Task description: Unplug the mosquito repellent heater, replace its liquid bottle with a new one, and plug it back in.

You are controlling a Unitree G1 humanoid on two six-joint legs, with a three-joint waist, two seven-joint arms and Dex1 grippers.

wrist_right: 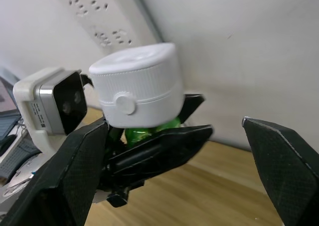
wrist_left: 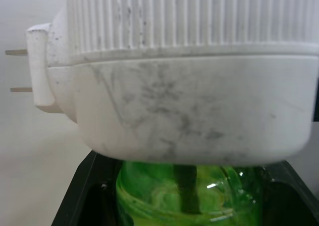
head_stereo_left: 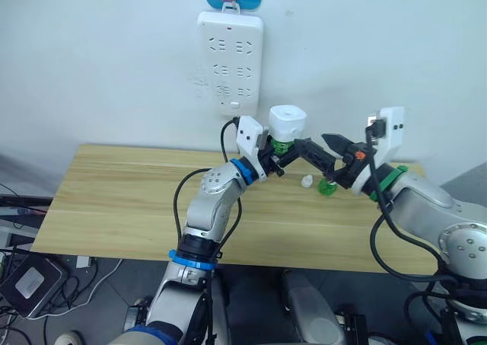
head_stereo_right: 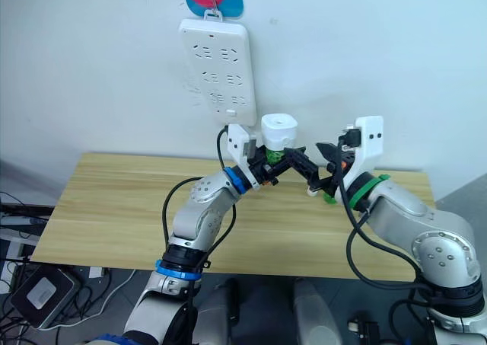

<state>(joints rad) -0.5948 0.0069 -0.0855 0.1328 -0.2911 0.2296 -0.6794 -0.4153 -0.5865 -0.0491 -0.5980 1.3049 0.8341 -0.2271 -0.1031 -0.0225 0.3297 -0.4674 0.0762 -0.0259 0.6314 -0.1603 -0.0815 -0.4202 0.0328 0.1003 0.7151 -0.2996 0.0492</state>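
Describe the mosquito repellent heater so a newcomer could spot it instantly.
Find the white power strip hanging on the wall; just below its lower right corner, above the wooden table, the left gripper holds the heater. It is the small white rounded unit with a green bottle underneath.

Both eye views are looking down over the wooden table [head_stereo_left: 114, 200] toward the wall; both wrist views are facing the mosquito repellent heater [wrist_left: 189, 86] closely.

Above the wooden table [head_stereo_left: 114, 200], the left end effector [head_stereo_left: 275, 159] holds the white mosquito repellent heater [head_stereo_left: 288, 122] by its green bottle [head_stereo_left: 281, 145], the right end effector [head_stereo_left: 323, 148] open just beside, below the wall-hung power strip [head_stereo_left: 230, 63].
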